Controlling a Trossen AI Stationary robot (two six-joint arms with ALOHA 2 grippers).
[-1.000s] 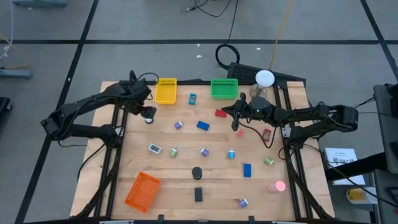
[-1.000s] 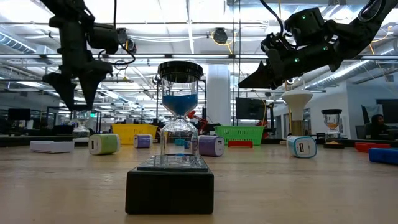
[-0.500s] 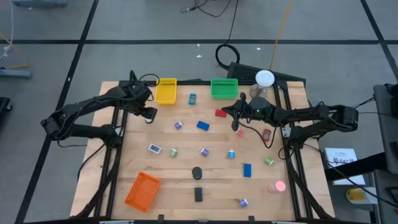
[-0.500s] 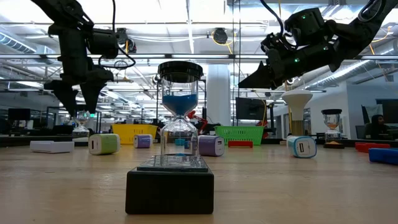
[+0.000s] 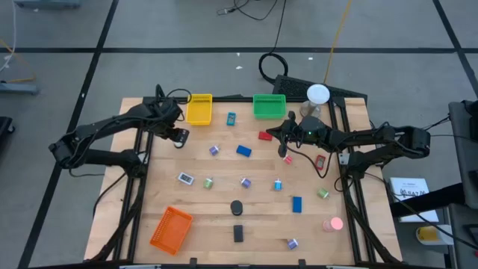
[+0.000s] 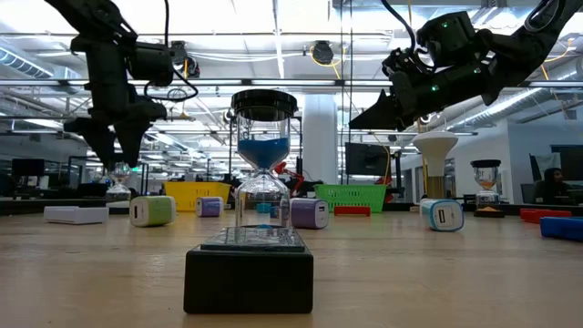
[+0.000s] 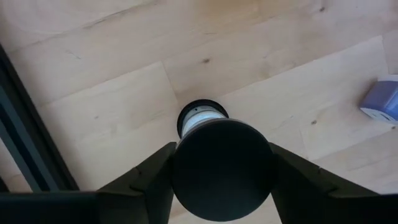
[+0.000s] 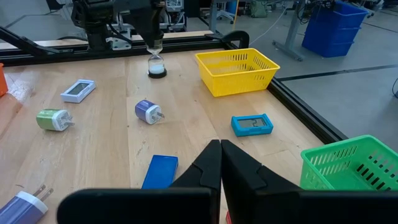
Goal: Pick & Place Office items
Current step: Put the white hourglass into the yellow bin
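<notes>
From above, small hourglass [image 8: 157,64] hidden under left tool [image 5: 180,135], back left on the tabletop [image 5: 224,170] by the yellow basket [image 5: 199,109]; right tool [image 5: 275,135] up in the air, pressed together. From low down, too far off and tiny to make out, well left of a big hourglass [image 6: 264,182]. From the left wrist, looks pinched by its round black cap, though real touch hard to tell; probably light, tippy, with thin breakable glass, so best held softly by that hard cap.
</notes>
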